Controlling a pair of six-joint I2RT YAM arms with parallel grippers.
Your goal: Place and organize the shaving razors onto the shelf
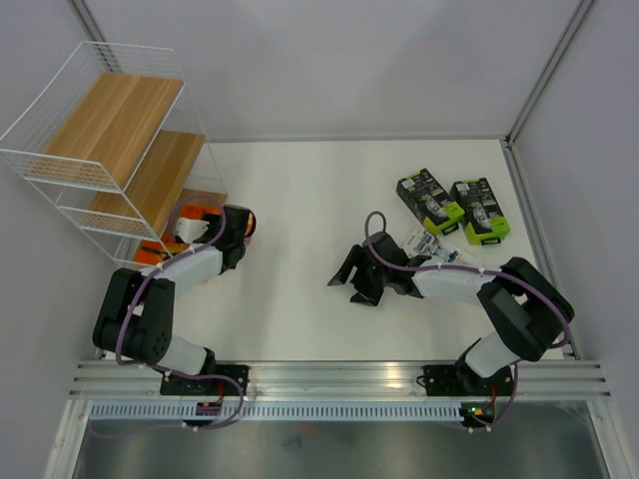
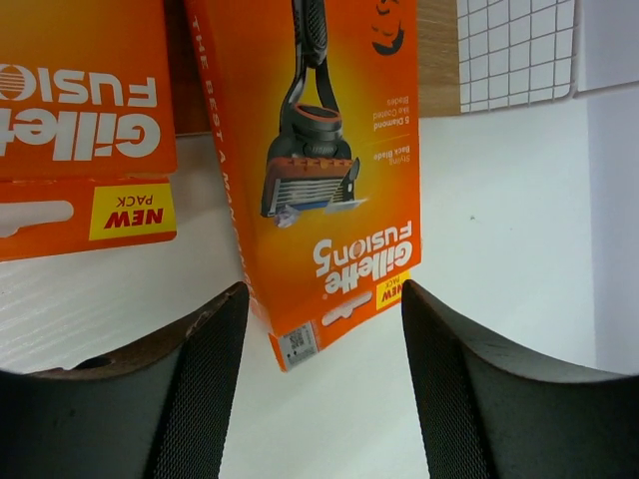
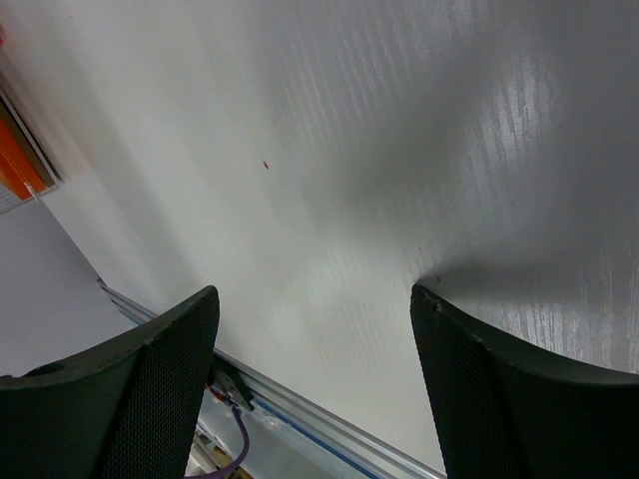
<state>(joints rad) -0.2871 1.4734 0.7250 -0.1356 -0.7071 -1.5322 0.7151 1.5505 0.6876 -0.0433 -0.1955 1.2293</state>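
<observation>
The shelf [image 1: 110, 130], a white wire rack with three stepped wood boards, stands at the far left. My left gripper [image 1: 240, 224] is at its lowest step and stands open. In the left wrist view an orange razor box [image 2: 334, 170] lies tilted in front of the open gripper [image 2: 324, 296], its near corner between the fingertips and touching neither. A second orange box [image 2: 80, 120] lies to its left, also visible under my left arm [image 1: 150, 253]. Two black and green razor boxes [image 1: 429, 200] [image 1: 480, 211] and a flat white-blue pack [image 1: 431, 246] lie at the right. My right gripper [image 1: 347, 283] [image 3: 315, 299] hangs open over bare table.
The shelf's wire grid [image 2: 514, 50] and a wood board edge [image 2: 437, 55] are just behind the orange boxes. Grey walls close in the table [image 1: 300, 200] at the back and sides. An aluminium rail [image 1: 339, 374] runs along the near edge.
</observation>
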